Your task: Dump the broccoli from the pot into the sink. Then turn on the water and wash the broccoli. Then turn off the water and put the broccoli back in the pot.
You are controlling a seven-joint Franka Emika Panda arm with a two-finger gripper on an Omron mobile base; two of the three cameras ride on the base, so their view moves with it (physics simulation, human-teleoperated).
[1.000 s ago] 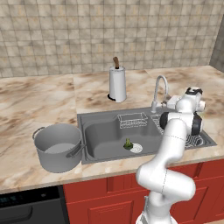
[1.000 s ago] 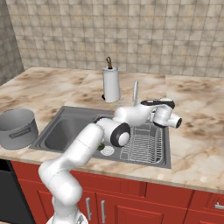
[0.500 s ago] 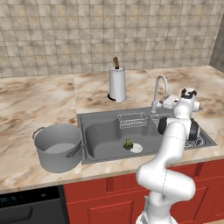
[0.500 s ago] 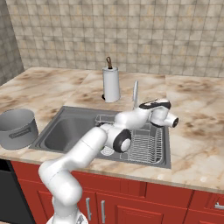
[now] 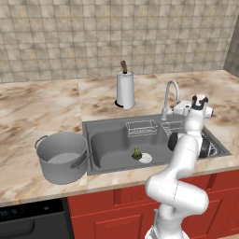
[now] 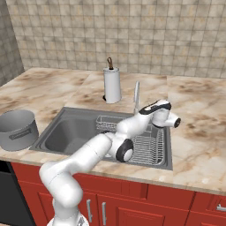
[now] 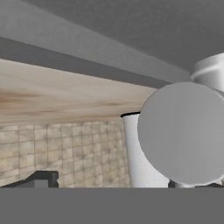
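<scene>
Beside the faucet (image 5: 171, 95) base my claw (image 5: 179, 110) hovers, its opening impossible to tell, while the broccoli (image 5: 136, 153) lies in the sink (image 5: 109, 148) at eight o'clock from it, and a crooked push might glance off the lever.

Both base views look forward and down from behind the arm, left and right, sharing the sink (image 5: 112, 128) and faucet (image 6: 136, 97) mid-frame. Hand view sits tight against the faucet (image 7: 186, 131), rolled over, towel roll (image 7: 140, 162) behind.
</scene>
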